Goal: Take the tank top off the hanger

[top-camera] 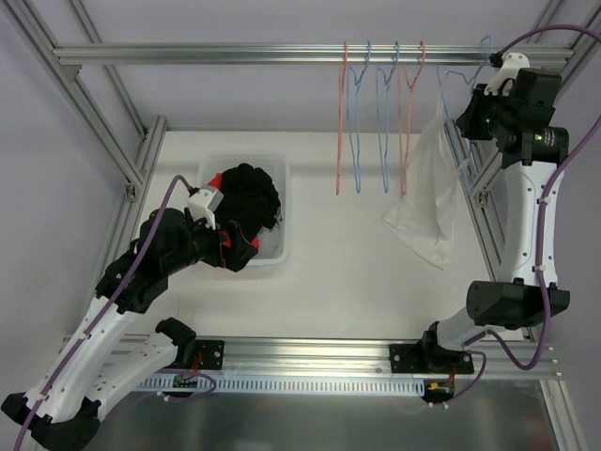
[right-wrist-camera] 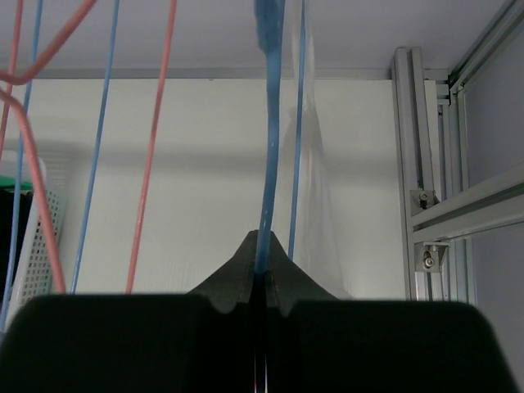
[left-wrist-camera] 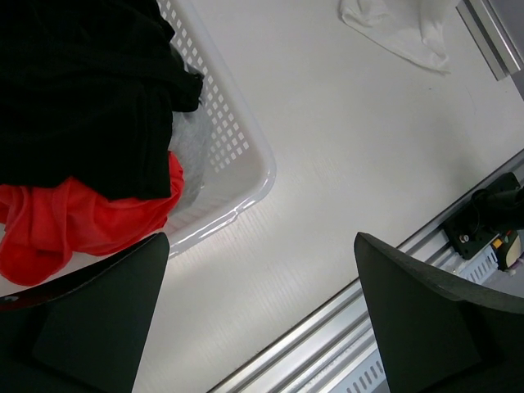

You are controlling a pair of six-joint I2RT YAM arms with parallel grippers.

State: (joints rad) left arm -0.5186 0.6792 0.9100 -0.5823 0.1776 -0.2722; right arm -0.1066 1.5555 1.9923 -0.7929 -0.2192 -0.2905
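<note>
Top view. Blue hanger (top-camera: 462, 89) hangs at the far right end of the rail (top-camera: 235, 54). White tank top (top-camera: 427, 193) is still draped on it, its lower end trailing toward the near side over the table (top-camera: 357, 282). Right gripper (top-camera: 472, 111) is up at the hanger, just beside the garment's top. Four bare hangers (top-camera: 380, 122) hang to the left. Left gripper (top-camera: 242, 246) sits at the near edge of the basket (top-camera: 282, 174), well apart from the tank top.

Left wrist view. Left gripper (left-wrist-camera: 262, 270) is released, fingers spread wide with nothing between them. The basket holds a black garment (left-wrist-camera: 82, 90) over a red garment (left-wrist-camera: 74, 221). The tank top's hem shows at the far right.

Right wrist view. Right gripper (right-wrist-camera: 262, 274) is clenched on the hanger's blue wire, with the tank top's sheer cloth just to the right.

Progress: the hanger is secured and nothing more. The garment is not yet off, so the whole pull-off remains.
</note>
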